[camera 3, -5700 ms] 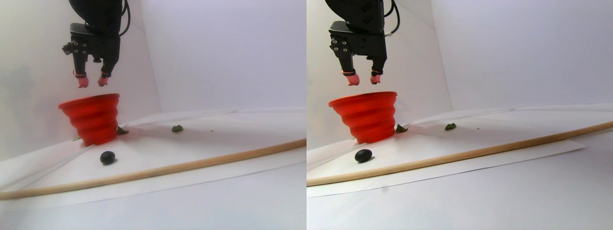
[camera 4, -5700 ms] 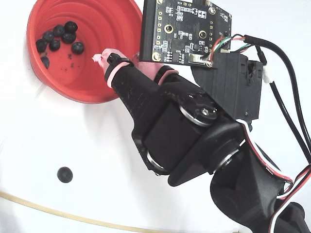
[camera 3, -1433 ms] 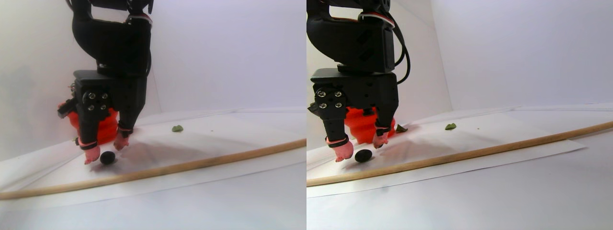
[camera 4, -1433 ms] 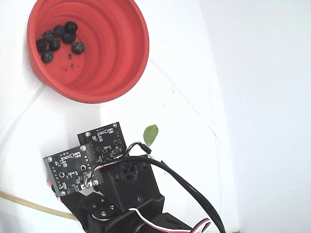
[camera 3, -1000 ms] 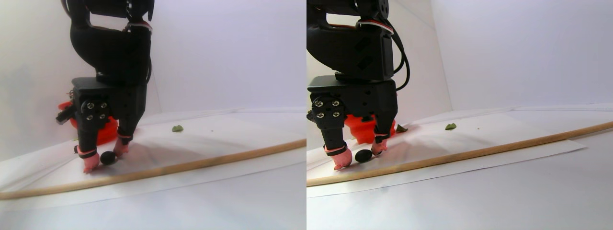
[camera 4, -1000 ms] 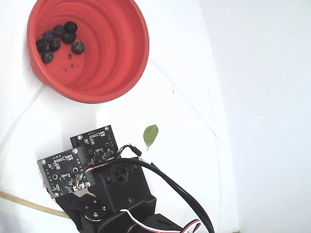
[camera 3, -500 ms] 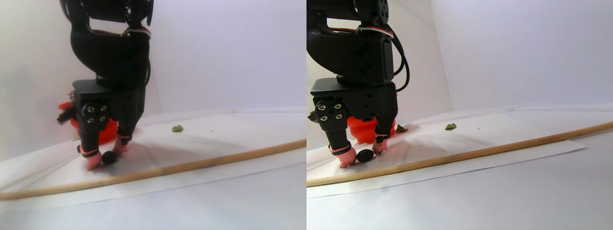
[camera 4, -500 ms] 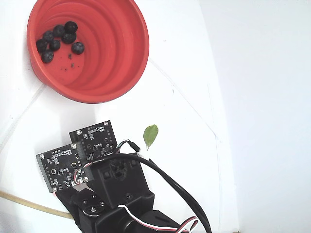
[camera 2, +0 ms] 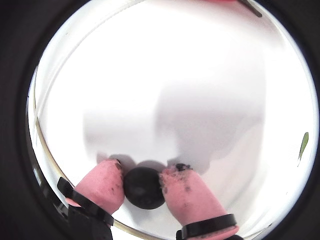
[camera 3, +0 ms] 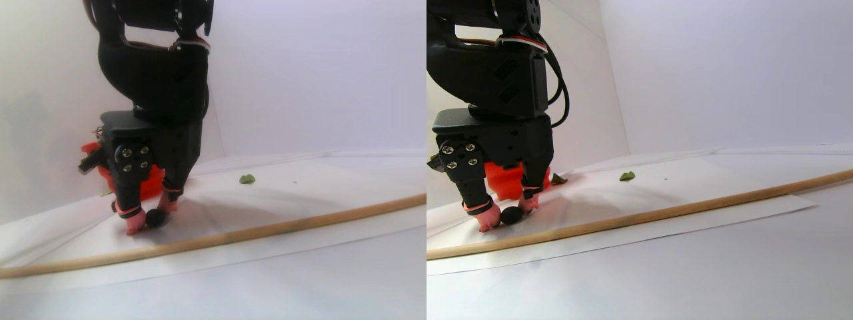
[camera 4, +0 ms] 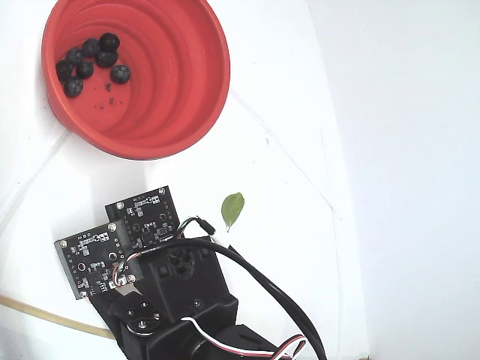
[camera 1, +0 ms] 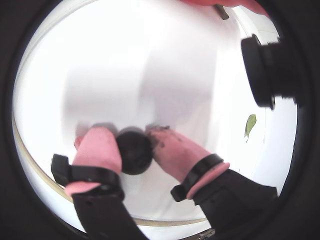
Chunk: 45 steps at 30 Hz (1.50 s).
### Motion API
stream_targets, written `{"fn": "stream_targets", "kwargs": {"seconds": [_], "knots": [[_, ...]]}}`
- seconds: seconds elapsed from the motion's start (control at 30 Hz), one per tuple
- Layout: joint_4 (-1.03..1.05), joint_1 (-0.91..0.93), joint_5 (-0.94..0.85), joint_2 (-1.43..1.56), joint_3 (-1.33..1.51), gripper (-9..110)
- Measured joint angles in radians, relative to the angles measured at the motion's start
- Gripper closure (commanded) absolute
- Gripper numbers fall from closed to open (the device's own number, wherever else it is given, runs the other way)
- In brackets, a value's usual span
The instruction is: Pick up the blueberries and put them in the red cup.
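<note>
Your gripper [camera 2: 142, 182] is down at the white paper sheet [camera 3: 300, 193], and its two pink rubber-capped fingertips [camera 1: 97, 150] are clenched on a small round dark blueberry [camera 1: 134, 151]. In both wrist views the berry sits squarely between the jaws, with a pad touching it on either side; the pads carry dark smudges where they meet it. In the stereo pair view the berry [camera 3: 155, 217] is low between the fingertips, at or just above the sheet; you cannot tell from here whether it has left the surface.

Beyond the jaws, behind the gripper in the stereo pair view, stands the large round orange-red plastic cup [camera 3: 152, 179], mostly hidden by the black arm [camera 3: 156, 73]. The fixed view looks into that cup [camera 4: 172, 82]: its inner wall is stepped in concentric ridges, and eight more blueberries [camera 4: 88, 60] lie bunched against the upper left of its bottom, with dark specks nearby.

A small flat green leaf [camera 4: 232, 208] lies on the sheet to the side of the jaws, apart from them. A thin pale wooden stick [camera 3: 280, 225] runs across the sheet on the near side of the gripper, passing just beside the fingertips in a wrist view [camera 2: 40, 135].
</note>
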Motion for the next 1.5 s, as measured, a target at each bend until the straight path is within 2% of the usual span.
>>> {"fn": "stream_targets", "kwargs": {"seconds": [1.1,1.5], "knots": [[0.253,-0.041,0.097,0.244,-0.031,89],[0.285,-0.055,0.110,0.302,-0.040,89]]}}
